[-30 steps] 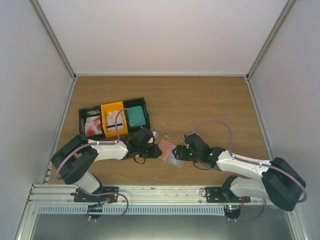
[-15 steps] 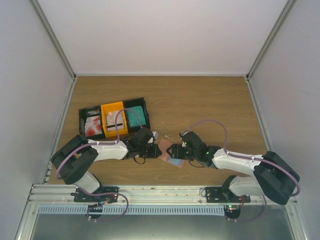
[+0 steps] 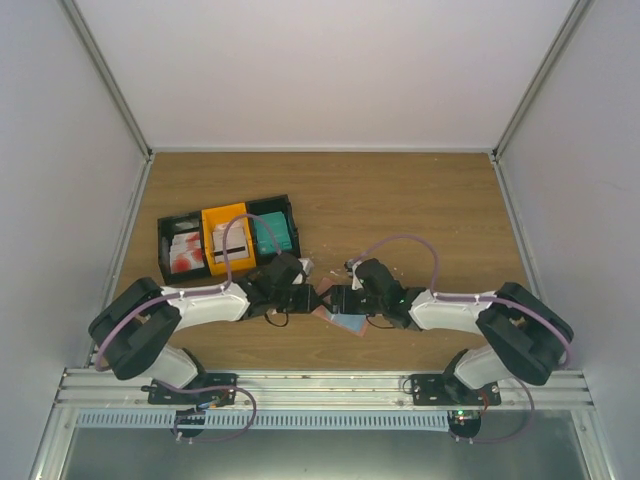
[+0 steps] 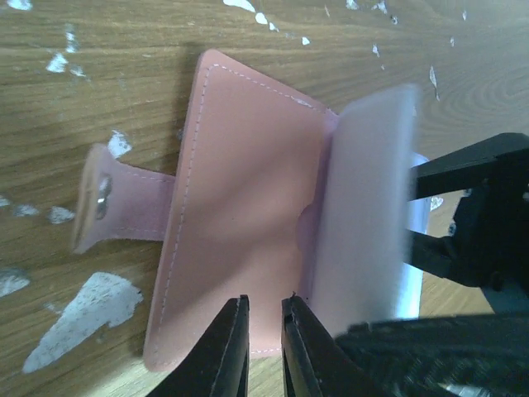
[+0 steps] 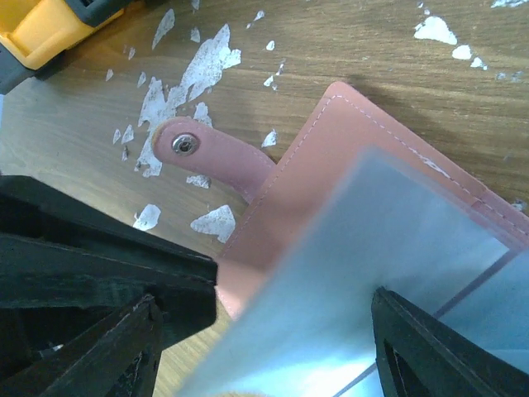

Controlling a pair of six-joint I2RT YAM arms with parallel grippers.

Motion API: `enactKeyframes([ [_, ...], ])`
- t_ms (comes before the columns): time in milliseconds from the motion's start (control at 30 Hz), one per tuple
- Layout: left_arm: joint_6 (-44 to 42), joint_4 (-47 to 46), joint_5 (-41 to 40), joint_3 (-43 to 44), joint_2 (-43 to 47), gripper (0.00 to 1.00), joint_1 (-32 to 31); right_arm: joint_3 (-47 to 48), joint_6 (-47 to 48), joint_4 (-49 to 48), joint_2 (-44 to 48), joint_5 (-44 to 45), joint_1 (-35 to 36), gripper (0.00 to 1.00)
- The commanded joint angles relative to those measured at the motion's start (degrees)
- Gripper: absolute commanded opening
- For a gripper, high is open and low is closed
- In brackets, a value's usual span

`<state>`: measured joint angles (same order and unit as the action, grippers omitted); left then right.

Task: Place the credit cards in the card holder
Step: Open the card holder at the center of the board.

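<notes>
Bluish credit card (image 5: 347, 265) in right end effector (image 5: 293, 294), left end effector (image 4: 263, 308) narrow: wrist views only

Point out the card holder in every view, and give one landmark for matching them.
Top external: card holder, small, just below picture centre.
Left wrist: fills the middle, lying open.
Right wrist: centre towards the right edge, partly behind a blurred pale sheet.
Landmark: its snap tab shows in both wrist views; too small to make out from above.

Pink card holder (image 4: 240, 207) open flat, snap tab out; pale bluish credit card (image 5: 355, 281) tilted over it.
</notes>
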<state>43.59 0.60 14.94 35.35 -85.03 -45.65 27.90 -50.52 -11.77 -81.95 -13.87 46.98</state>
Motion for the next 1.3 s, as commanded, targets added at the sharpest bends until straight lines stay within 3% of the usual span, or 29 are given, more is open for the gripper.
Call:
enactKeyframes([
  [0,1.10,-1.04,-2.03,-1.31,3.30,0.16,-0.23,1.44,0.91,-3.89,-2.84,-0.57,0.30,0.70],
  [233,3.00,0.31,-4.51,-3.32,9.31,0.11,-0.23,2.13,-0.89,-2.80,-5.71,1.01,0.31,0.66],
  [333,3.02,-3.79,-0.84,-4.39,10.82,0.11,-0.23,2.23,-1.19,-1.49,-4.57,2.23,0.30,0.62],
  [567,0.37,-7.04,6.12,-0.81,3.39,0.11,-0.23,3.20,-0.23,5.07,0.91,6.48,0.30,0.54],
  [767,0.25,-8.03,7.98,2.04,-5.37,0.11,-0.23,3.48,-0.05,14.27,5.64,12.84,0.39,0.54],
  [1033,1.68,-3.67,1.31,2.08,-6.34,0.13,-0.23,3.38,1.68,24.80,9.56,19.18,1.64,0.57],
  [1267,2.35,-3.45,1.77,2.25,-7.94,0.15,-1.00,4.23,4.85,29.64,7.54,23.77,1.71,0.59],
])
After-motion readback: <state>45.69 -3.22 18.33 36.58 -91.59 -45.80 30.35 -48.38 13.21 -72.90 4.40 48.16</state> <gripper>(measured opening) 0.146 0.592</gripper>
